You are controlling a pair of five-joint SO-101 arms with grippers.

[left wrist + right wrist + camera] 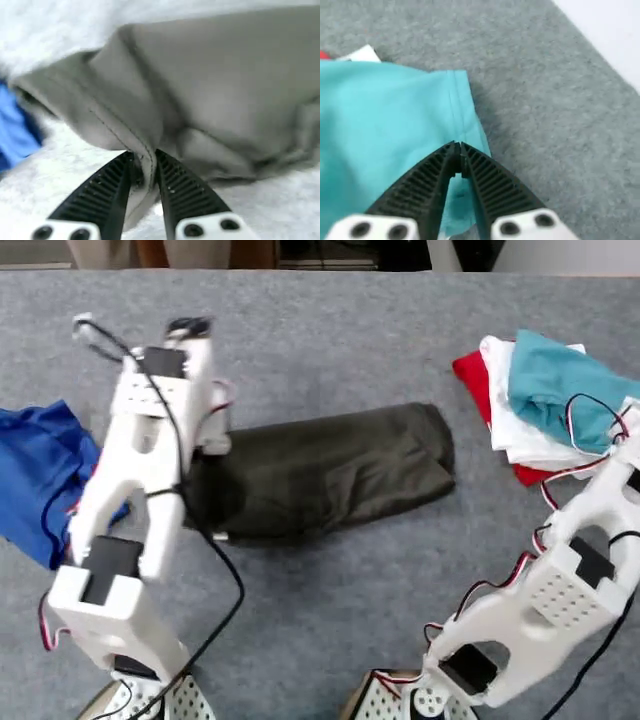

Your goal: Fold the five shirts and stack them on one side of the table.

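Pinching a stitched hem of the dark olive cloth shirt (215,90) between the ribbed black fingers (107,192) of the left gripper (143,156), with the fabric bunched up in the gap. Holding the right gripper (458,146) pressed together, tips meeting, just at the hemmed edge of the teal cloth shirt (380,130); not managing to tell whether any cloth is caught there.

Counting five shirts and two white arms. Finding the olive one lying as a long folded band across the middle of the grey felt-covered table (330,350). Finding three piled at the right side: teal on top, the white cloth shirt (503,400) under it, the red cloth shirt (470,375) lowest. Finding the crumpled blue cloth shirt (35,465) at the left side.

Seeing the blue one cut off by the frame edge and partly covered by the left arm (130,490). Making out only strips of the red one. Failing to see the olive shirt's left end from above, behind that arm.
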